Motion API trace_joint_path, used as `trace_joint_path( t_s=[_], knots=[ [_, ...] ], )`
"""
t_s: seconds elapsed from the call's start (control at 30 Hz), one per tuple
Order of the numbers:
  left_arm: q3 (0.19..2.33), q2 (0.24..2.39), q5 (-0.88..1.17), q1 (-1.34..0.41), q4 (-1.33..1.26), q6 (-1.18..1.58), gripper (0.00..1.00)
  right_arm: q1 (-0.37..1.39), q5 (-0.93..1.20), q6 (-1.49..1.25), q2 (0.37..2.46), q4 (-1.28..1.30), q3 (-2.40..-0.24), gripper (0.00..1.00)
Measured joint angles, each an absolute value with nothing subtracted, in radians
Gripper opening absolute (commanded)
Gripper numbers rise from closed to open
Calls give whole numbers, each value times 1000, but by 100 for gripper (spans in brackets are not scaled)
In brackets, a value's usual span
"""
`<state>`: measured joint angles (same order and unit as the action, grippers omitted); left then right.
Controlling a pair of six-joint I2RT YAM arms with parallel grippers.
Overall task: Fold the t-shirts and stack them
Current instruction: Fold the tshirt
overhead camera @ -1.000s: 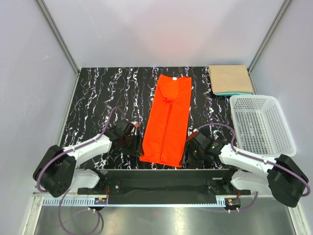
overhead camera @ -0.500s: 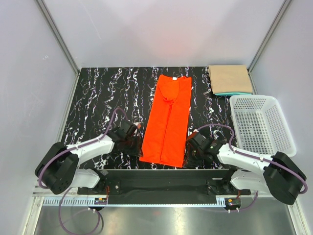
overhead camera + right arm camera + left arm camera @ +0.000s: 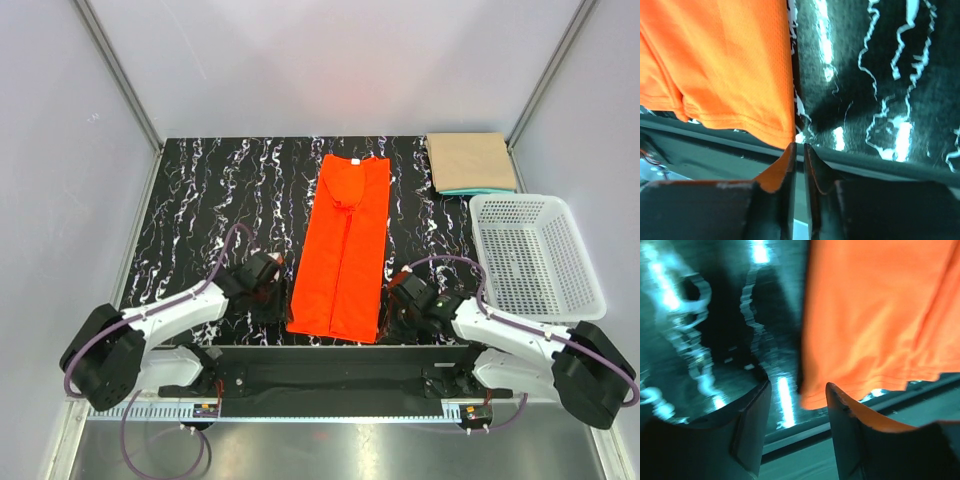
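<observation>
Orange t-shirt (image 3: 340, 250) hem corners at both jaws

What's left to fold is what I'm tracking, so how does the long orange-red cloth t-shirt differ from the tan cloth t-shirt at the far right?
The orange-red cloth t-shirt is a long narrow strip; the tan cloth t-shirt is a compact rectangle. The orange-red one lies alone mid-table; the tan one rests on a teal folded shirt in the far right corner. Both lie flat over the black marbled table.
</observation>
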<state>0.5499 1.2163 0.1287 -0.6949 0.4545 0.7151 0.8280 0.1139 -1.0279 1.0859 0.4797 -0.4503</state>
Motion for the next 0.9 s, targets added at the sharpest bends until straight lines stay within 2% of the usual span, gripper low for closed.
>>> trace_joint_path(
  t_s=[0.1, 0.2, 0.5, 0.7, 0.77, 0.83, 0.87, 0.9],
  knots=[
    [550, 1190, 91, -694, 505, 715, 54, 828, 113, -1049, 1047, 506, -450, 30],
    [547, 1166, 92, -694, 516, 717, 52, 828, 100, -1065, 1011, 521, -450, 32],
    [493, 1181, 169, -699, 393, 749, 45, 828, 91, -1094, 1064, 500, -450, 41],
    [479, 1200, 192, -701, 344, 765, 28, 828, 94, -1106, 1101, 459, -439, 40],
    [476, 1206, 200, -702, 334, 771, 17, 828, 95, -1108, 1103, 453, -438, 39],
    [471, 1208, 200, -703, 331, 775, 8, 828, 95, -1111, 1105, 449, -437, 34],
    [469, 1208, 202, -704, 329, 780, 0, 828, 95, -1112, 1106, 446, -435, 31],
    [469, 1208, 204, -704, 326, 783, 0, 828, 96, -1113, 1108, 440, -432, 27]
  ],
)
